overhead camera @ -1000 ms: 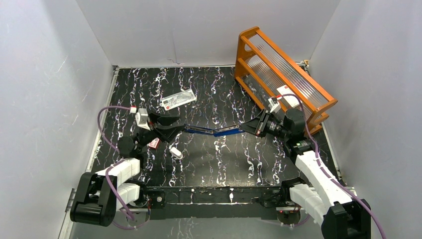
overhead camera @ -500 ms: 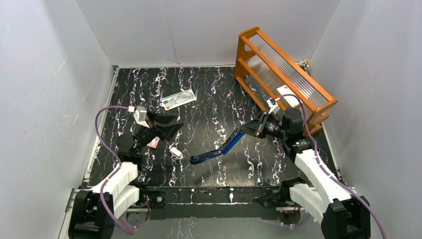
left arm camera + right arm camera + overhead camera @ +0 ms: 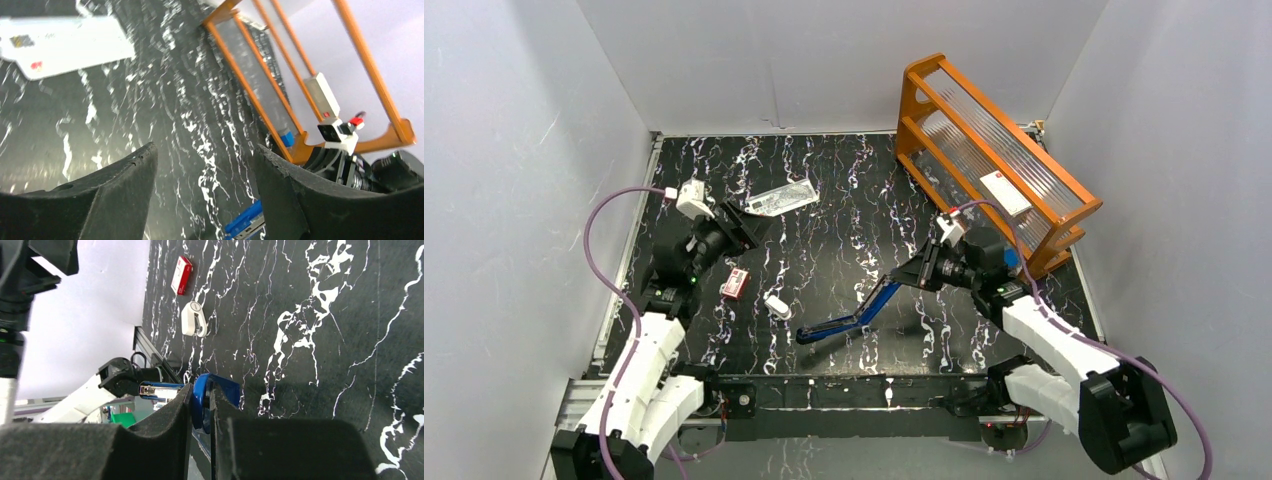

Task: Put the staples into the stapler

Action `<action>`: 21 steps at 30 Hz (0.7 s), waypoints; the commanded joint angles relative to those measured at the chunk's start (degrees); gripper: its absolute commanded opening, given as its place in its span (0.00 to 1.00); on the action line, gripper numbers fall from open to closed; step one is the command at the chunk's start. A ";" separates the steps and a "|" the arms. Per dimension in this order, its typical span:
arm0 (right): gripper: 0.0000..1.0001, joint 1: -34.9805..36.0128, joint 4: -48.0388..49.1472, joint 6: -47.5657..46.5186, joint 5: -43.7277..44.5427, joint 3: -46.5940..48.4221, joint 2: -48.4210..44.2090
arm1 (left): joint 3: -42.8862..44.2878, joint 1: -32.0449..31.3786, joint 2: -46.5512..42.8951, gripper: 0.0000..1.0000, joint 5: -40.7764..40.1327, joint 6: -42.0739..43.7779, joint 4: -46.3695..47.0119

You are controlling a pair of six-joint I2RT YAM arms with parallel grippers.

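Observation:
The blue stapler (image 3: 854, 314) is swung open, and one end is clamped in my right gripper (image 3: 912, 274). Its other half slopes down to the table near the front (image 3: 809, 335). In the right wrist view my right gripper (image 3: 200, 390) is shut on the stapler's blue end (image 3: 223, 390), and the silver rail (image 3: 160, 390) pokes out to the left. My left gripper (image 3: 746, 226) is open and empty at the left, apart from the stapler. In the left wrist view the left gripper (image 3: 205, 167) frames bare table, with the stapler (image 3: 245, 226) low between the fingers. The staples look to be in the small red-and-white box.
A small red-and-white box (image 3: 736, 283) and a small white gadget (image 3: 776, 305) lie left of centre; both also show in the right wrist view, the box (image 3: 181, 274) and the gadget (image 3: 194, 319). A flat white packet (image 3: 784, 197) lies further back. An orange rack (image 3: 994, 150) leans at the back right.
My left gripper has let go of the stapler and drawn back to the left. The stapler's free half has dropped towards the table, held only by my right gripper, which moved slightly left.

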 commanded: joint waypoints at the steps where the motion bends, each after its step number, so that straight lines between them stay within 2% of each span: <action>1: 0.00 3.64 11.04 2.51 2.85 -0.25 2.32 | 7.64 0.28 2.79 0.68 -6.08 -3.92 -28.03; 4: 0.00 5.01 15.94 4.19 4.10 -1.92 4.13 | 8.97 0.28 3.40 0.75 -6.19 -7.42 -39.12; 7: 0.00 6.41 19.95 7.20 7.20 -4.55 4.55 | 6.41 0.08 -0.15 0.78 -1.99 -9.90 -43.63; 14: 0.00 8.82 25.13 13.03 15.33 -11.38 2.05 | -2.80 -0.30 -12.25 0.90 7.66 -15.64 -46.34; 17: 0.00 9.03 26.15 14.56 17.23 -13.63 0.65 | -5.83 -0.34 -13.19 0.91 10.51 -15.58 -46.13; 21: 0.00 9.04 25.91 15.48 17.85 -15.53 -0.03 | -8.85 -0.42 -10.22 0.90 13.71 -16.00 -42.09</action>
